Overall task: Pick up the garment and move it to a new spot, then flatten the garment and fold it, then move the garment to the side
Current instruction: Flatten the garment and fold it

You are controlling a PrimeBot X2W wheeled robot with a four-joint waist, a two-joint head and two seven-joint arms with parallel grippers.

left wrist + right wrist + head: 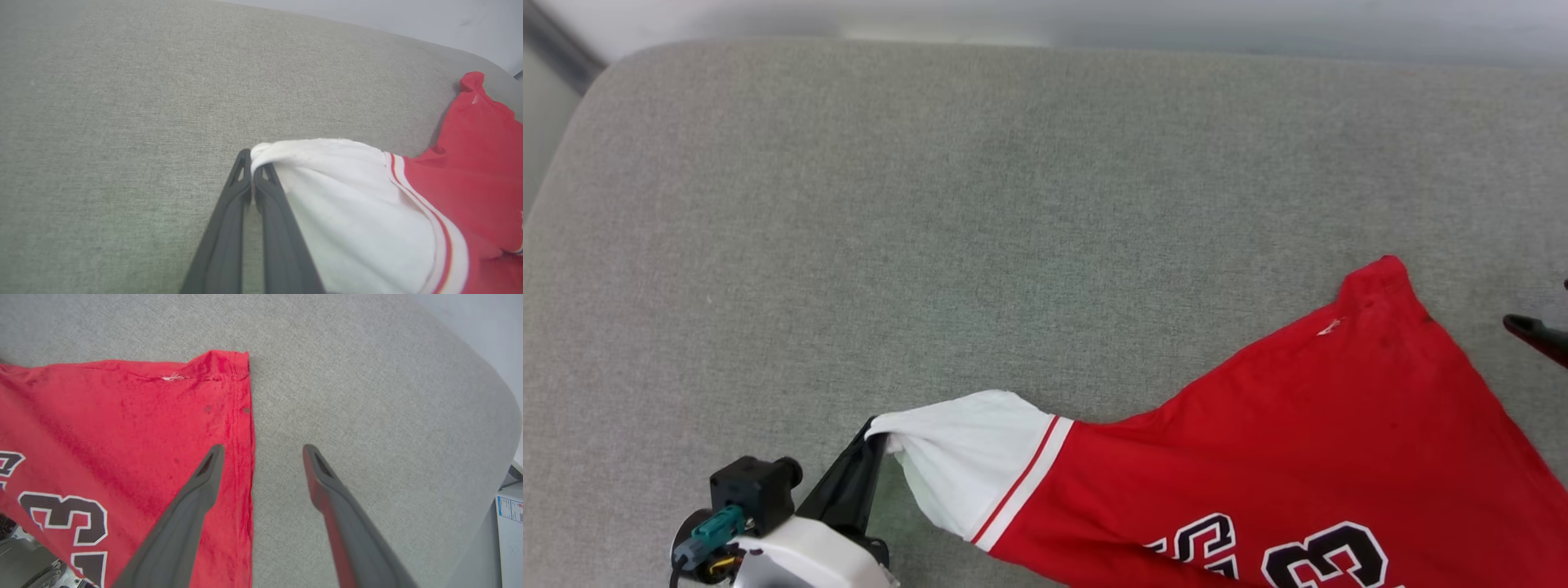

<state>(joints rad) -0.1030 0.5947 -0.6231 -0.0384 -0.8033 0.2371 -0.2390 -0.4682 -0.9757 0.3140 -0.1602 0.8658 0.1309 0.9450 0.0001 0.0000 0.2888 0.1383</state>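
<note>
Head view: left pincer is clamped on the tip of the white sleeve. The garment runs rightward from it across the grey cushion, long axis sleeve to hem. Over there the right pincer hangs with fingers spread wide, straddling the red hem edge, so it looks the nearer arm for that end.

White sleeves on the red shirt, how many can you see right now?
1. The white sleeve lies at the garment's left end, its tip pinched in the left gripper. A second may be hidden out of frame.
</note>
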